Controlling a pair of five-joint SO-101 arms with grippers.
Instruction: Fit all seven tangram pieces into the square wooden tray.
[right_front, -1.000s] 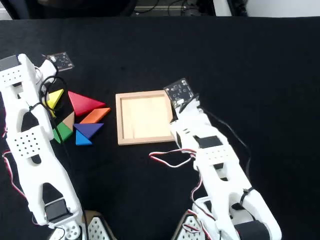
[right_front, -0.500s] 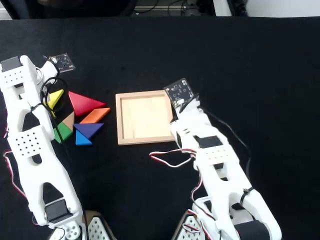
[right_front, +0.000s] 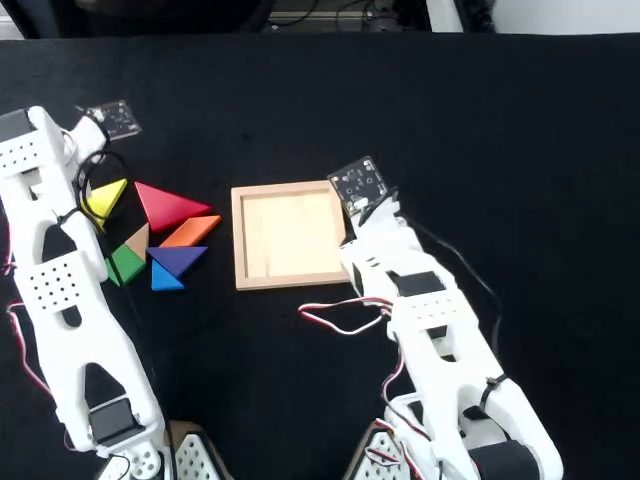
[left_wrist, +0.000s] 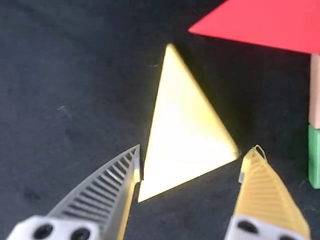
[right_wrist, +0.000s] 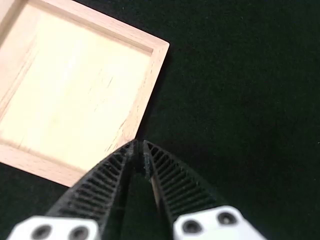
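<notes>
The yellow triangle (left_wrist: 185, 135) lies flat on the black cloth between the fingers of my open left gripper (left_wrist: 195, 162). One fingertip (left_wrist: 134, 162) is at one base corner and the other is at the opposite corner. From above, the yellow triangle (right_front: 105, 198) is beside my left arm (right_front: 45, 190), with the red triangle (right_front: 170, 207), orange piece (right_front: 190, 231), tan piece (right_front: 137, 240), green piece (right_front: 125, 263), purple triangle (right_front: 178, 257) and blue triangle (right_front: 165, 277) grouped to its right. The wooden tray (right_front: 290, 278) holds nothing. My right gripper (right_wrist: 139, 150) is shut, its tips over the tray's rim (right_wrist: 145, 95).
My right arm (right_front: 420, 300) stretches from the near edge up to the tray's right side. A red and white cable (right_front: 335, 320) loops on the cloth just below the tray. Black cloth stretches bare beyond the tray and to the right.
My left arm's wrist has shifted slightly up and to the left, and the yellow triangle has nudged a little with it. The right arm and the tray have not moved.
</notes>
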